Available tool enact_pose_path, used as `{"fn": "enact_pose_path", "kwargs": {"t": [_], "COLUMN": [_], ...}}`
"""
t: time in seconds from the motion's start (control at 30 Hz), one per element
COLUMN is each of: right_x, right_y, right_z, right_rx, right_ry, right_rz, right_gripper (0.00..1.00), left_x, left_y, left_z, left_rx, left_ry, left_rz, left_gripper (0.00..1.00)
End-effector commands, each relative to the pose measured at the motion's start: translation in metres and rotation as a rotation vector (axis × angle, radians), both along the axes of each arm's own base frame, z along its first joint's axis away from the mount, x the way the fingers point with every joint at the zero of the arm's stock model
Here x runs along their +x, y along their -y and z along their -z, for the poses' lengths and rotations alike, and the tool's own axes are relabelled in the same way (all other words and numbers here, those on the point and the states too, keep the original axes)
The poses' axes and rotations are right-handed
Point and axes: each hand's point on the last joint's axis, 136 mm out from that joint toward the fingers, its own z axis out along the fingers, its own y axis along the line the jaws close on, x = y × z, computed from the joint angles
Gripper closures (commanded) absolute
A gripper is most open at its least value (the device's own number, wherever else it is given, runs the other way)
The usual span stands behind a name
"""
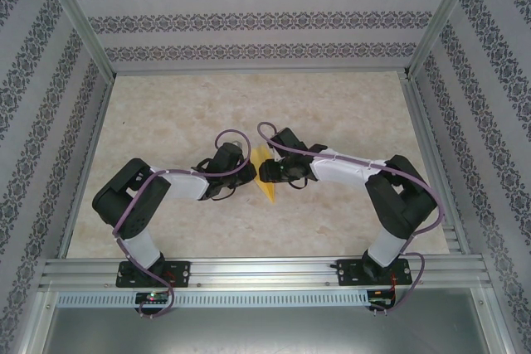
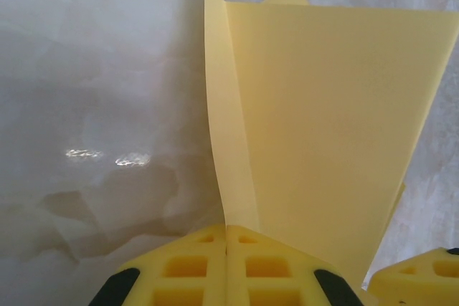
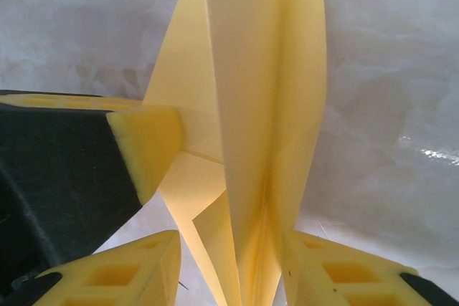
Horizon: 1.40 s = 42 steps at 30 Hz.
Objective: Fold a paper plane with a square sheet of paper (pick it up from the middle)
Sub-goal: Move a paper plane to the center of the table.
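Paper plane [image 3: 251,105]: yellow, narrow folded dart with lengthwise creases, one broad wing panel fanned out, at mid tabletop [image 1: 332,105]. We see left tool [image 2: 226,238] pressed together, pinching its left edge; right tool [image 3: 231,241] spread, fingers [image 3: 337,277] straddling the folds.

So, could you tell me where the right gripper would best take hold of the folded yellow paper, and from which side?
Probably the centre ridge of the folded yellow paper, at the end nearest the right gripper. The layers meet in one narrow keel that sits between its open fingers. Come in along the crease from the right, opposite the left gripper, shut on the other side.
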Motion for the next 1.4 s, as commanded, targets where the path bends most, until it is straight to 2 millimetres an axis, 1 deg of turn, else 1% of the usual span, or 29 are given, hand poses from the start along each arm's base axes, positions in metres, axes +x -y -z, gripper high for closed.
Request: {"fn": "enact_pose_path", "kwargs": {"t": [0.0,0.07,0.23,0.3,0.47,0.57,0.77,0.93,1.2,1.27,1.37], "right_x": [0.001,0.000,-0.002,-0.003,-0.008,-0.012,-0.014,-0.015,-0.009,-0.008,-0.005], "right_y": [-0.012,-0.012,-0.014,-0.014,-0.015,-0.017,-0.019,-0.018,-0.013,-0.011,-0.006], "right_z": [-0.006,-0.004,-0.003,-0.001,0.009,0.015,0.020,0.028,0.033,0.033,0.031], "right_rx": [0.020,0.020,0.026,0.024,0.014,0.013,0.009,-0.013,-0.060,-0.074,-0.099], "right_ry": [0.012,0.006,0.000,-0.006,-0.030,-0.045,-0.049,-0.060,-0.051,-0.045,-0.033], "right_rz": [-0.034,-0.038,-0.050,-0.055,-0.067,-0.088,-0.113,-0.111,-0.074,-0.063,-0.044], "right_gripper": [0.58,0.58,0.63,0.63,0.59,0.58,0.55,0.54,0.60,0.64,0.72], "left_x": [0.004,0.004,0.004,0.004,0.004,0.003,0.003,0.003,0.002,0.002,0.002], "left_y": [-0.003,-0.003,-0.002,-0.002,-0.002,-0.002,-0.002,-0.001,0.000,0.000,-0.005], "left_z": [-0.004,-0.003,-0.003,-0.003,-0.002,-0.002,0.000,0.000,-0.001,-0.004,-0.007], "left_rx": [-0.005,-0.005,-0.004,-0.004,-0.004,-0.001,-0.001,-0.001,-0.007,-0.008,0.005], "left_ry": [-0.003,-0.005,-0.006,-0.006,-0.010,-0.011,-0.014,-0.015,-0.016,-0.013,-0.012], "left_rz": [-0.014,-0.013,-0.011,-0.010,-0.008,-0.008,-0.008,-0.005,0.002,0.003,-0.010], "left_gripper": [1.00,1.00,1.00,1.00,1.00,1.00,1.00,1.00,1.00,0.96,0.90]}}
